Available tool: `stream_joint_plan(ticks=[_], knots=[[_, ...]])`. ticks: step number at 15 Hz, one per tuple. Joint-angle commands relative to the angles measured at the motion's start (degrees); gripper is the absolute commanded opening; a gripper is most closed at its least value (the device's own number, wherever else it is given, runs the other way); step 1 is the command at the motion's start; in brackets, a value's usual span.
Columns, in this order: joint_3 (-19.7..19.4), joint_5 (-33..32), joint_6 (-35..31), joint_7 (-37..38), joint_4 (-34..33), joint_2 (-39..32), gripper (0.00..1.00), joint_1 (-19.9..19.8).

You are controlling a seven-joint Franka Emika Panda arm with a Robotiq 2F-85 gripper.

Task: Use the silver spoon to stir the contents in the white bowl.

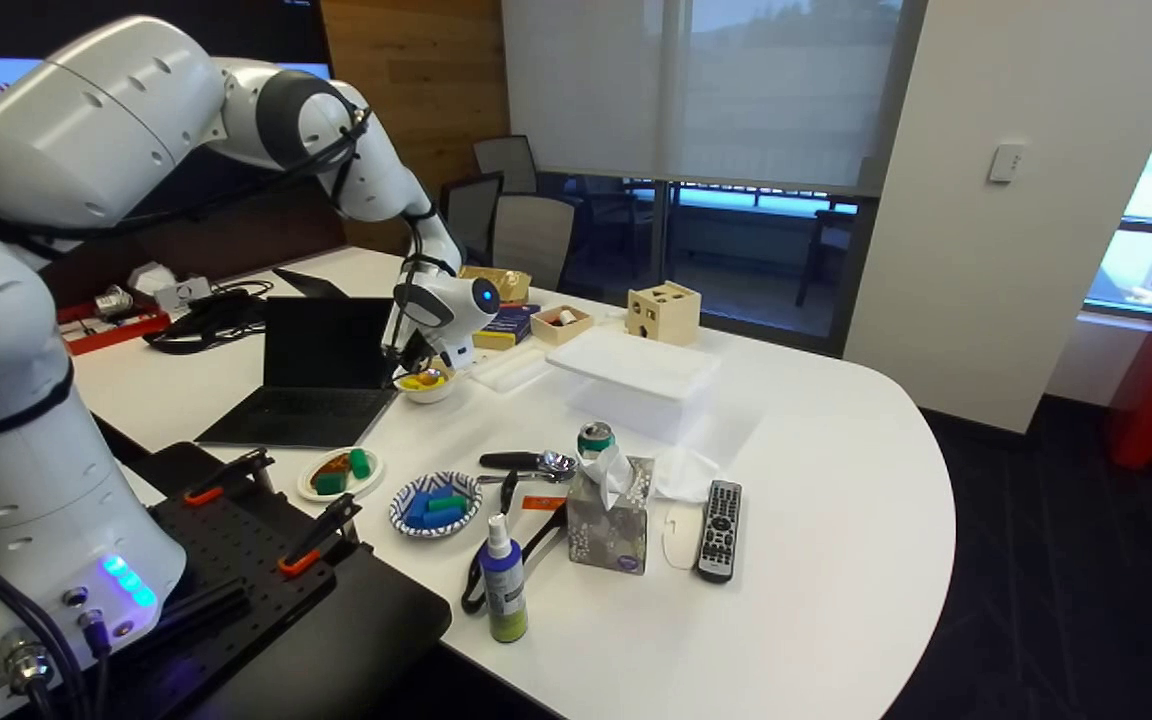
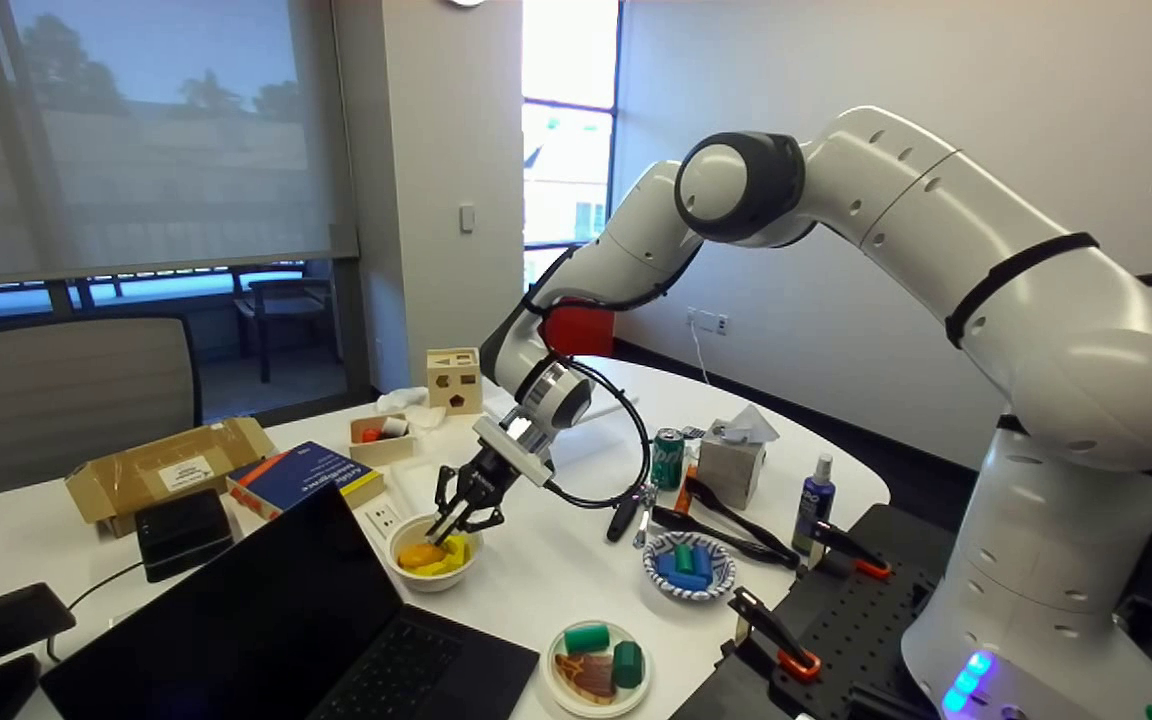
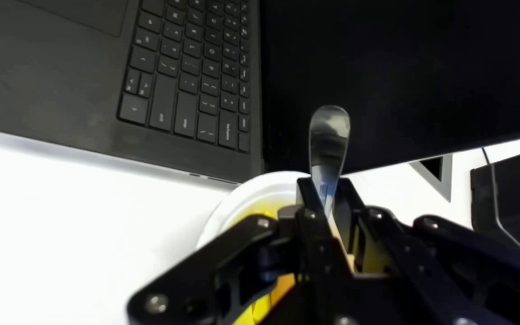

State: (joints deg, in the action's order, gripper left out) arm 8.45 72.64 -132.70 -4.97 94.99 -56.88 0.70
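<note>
The silver spoon stands between my gripper's fingers, its handle end sticking out past the fingertips in the wrist view. My gripper is shut on the handle. In an exterior view the gripper points down and tilted into the white bowl. The bowl also shows in an exterior view and partly in the wrist view. Its contents are yellow pieces with an orange piece. The spoon's lower end is hidden by the gripper in the wrist view.
An open black laptop stands right beside the bowl. A blue book, a cardboard box and a lidded clear bin are near. A patterned dish and a plate lie closer to the base.
</note>
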Motion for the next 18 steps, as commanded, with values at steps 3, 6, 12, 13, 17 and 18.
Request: stream_joint_plan(ticks=[3, 6, 12, 13, 17, 18], knots=[[-1.13, -1.04, 1.58, 4.5, -1.02, -0.26, 0.04, 1.97], [0.15, 1.38, 3.22, 1.78, -0.93, -0.06, 0.04, -0.09], [-0.03, 8.08, 7.44, -1.85, -0.67, 0.15, 0.04, -2.13], [-0.62, 8.16, 6.46, -1.77, -0.56, 0.36, 0.04, -1.61], [-3.15, 5.72, 1.89, 0.87, -0.76, 0.35, 0.04, 1.69], [-3.6, 4.97, 1.36, 1.57, -0.87, 0.2, 0.04, 2.42]])
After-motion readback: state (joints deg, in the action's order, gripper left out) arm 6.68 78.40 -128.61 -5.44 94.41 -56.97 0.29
